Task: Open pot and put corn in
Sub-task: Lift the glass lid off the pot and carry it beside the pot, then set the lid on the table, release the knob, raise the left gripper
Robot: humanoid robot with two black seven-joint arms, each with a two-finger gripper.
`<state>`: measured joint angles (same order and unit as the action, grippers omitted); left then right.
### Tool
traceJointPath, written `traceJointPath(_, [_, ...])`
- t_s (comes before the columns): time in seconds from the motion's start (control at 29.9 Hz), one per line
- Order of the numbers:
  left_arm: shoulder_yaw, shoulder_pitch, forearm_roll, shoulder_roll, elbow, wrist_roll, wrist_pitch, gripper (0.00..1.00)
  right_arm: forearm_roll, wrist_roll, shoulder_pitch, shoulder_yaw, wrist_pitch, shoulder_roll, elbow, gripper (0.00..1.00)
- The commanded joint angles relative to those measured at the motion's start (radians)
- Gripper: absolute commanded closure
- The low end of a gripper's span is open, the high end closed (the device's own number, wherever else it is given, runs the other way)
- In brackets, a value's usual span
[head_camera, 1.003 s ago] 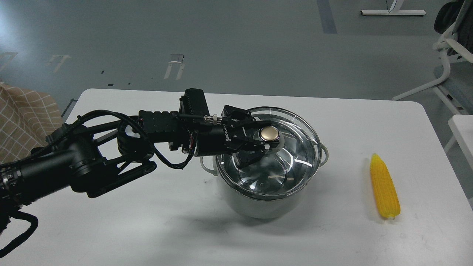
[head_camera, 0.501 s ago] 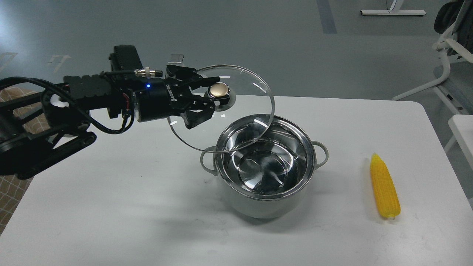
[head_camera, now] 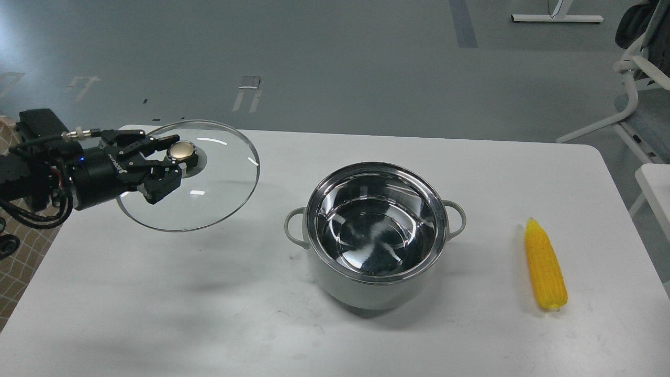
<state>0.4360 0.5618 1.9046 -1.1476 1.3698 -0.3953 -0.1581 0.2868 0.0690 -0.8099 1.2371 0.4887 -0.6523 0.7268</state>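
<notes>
The pale grey pot (head_camera: 375, 236) stands open in the middle of the white table, its shiny steel interior empty. The yellow corn (head_camera: 545, 264) lies on the table to the right of the pot, pointed tip away from me. My left gripper (head_camera: 175, 163) is shut on the gold knob (head_camera: 181, 151) of the round glass lid (head_camera: 189, 175) and holds the lid above the table's far left, well clear of the pot. My right gripper is out of view.
The white table (head_camera: 209, 293) spans the view, with its left edge near my left arm. A white chair (head_camera: 636, 89) stands off the table's far right. A checked cloth (head_camera: 21, 246) shows at the left edge.
My left gripper has lifted the lid off the pot and carried it left over the table's left side. The pot now stands open. The corn has not moved.
</notes>
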Motion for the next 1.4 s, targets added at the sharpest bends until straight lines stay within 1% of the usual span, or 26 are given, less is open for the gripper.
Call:
traceJointPath(0.0, [0.001,-0.052,-0.002,0.032,-0.134,-0.005,-0.035,0.69,0.000,0.000,0.001,-0.001,0.000,-0.007,-0.001,0.00])
traceJointPath(0.07, [-0.002,-0.078,-0.004,0.052,-0.185,-0.014,-0.044,0.69,0.000,0.000,0.001,-0.001,0.000,-0.010,-0.001,0.00])
traceJointPath(0.1, [-0.002,-0.104,-0.006,0.063,-0.205,-0.026,-0.067,0.69,0.000,0.000,0.006,-0.001,0.000,-0.010,-0.001,0.00])
traceJointPath(0.13, [-0.002,-0.118,-0.007,0.069,-0.212,-0.030,-0.086,0.69,0.000,0.000,0.008,0.001,0.000,-0.010,-0.001,0.00])
traceJointPath(0.17, [0.000,-0.147,-0.007,0.089,-0.231,-0.031,-0.124,0.69,0.000,0.000,0.009,-0.001,0.000,-0.010,-0.001,0.00])
traceJointPath(0.27, [0.000,-0.180,-0.007,0.143,-0.273,-0.028,-0.162,0.69,0.000,0.000,0.012,0.001,0.000,-0.010,-0.001,0.00])
traceJointPath(0.37, [-0.002,-0.184,-0.009,0.192,-0.313,-0.030,-0.173,0.69,0.000,0.000,0.014,-0.001,0.000,-0.010,-0.003,0.00])
traceJointPath(0.5, [0.000,-0.191,-0.035,0.219,-0.347,-0.028,-0.181,0.68,0.000,0.000,0.014,0.001,0.000,-0.010,-0.003,0.00])
traceJointPath(0.64, [-0.003,-0.194,-0.098,0.239,-0.382,-0.033,-0.179,0.64,0.000,0.000,0.018,0.001,0.000,-0.010,-0.001,0.00])
traceJointPath(0.77, [-0.003,-0.212,-0.099,0.239,-0.383,-0.033,-0.179,0.60,0.000,0.000,0.029,0.001,0.000,-0.010,-0.001,0.00])
traceJointPath(1.0, [-0.003,-0.217,-0.099,0.240,-0.383,-0.033,-0.181,0.59,0.000,0.000,0.043,0.001,0.000,-0.012,0.000,0.00])
traceJointPath(1.07, [-0.002,-0.217,-0.099,0.239,-0.383,-0.033,-0.181,0.37,-0.001,0.000,0.043,0.001,0.000,-0.015,0.000,0.00])
traceJointPath(1.1, [0.000,-0.217,-0.099,0.239,-0.383,-0.034,-0.181,0.24,-0.002,0.000,0.044,0.001,0.000,-0.018,0.000,0.00])
traceJointPath(1.37, [0.000,-0.214,-0.098,0.239,-0.380,-0.037,-0.181,0.22,-0.002,0.000,0.060,0.001,0.000,-0.038,0.014,0.00])
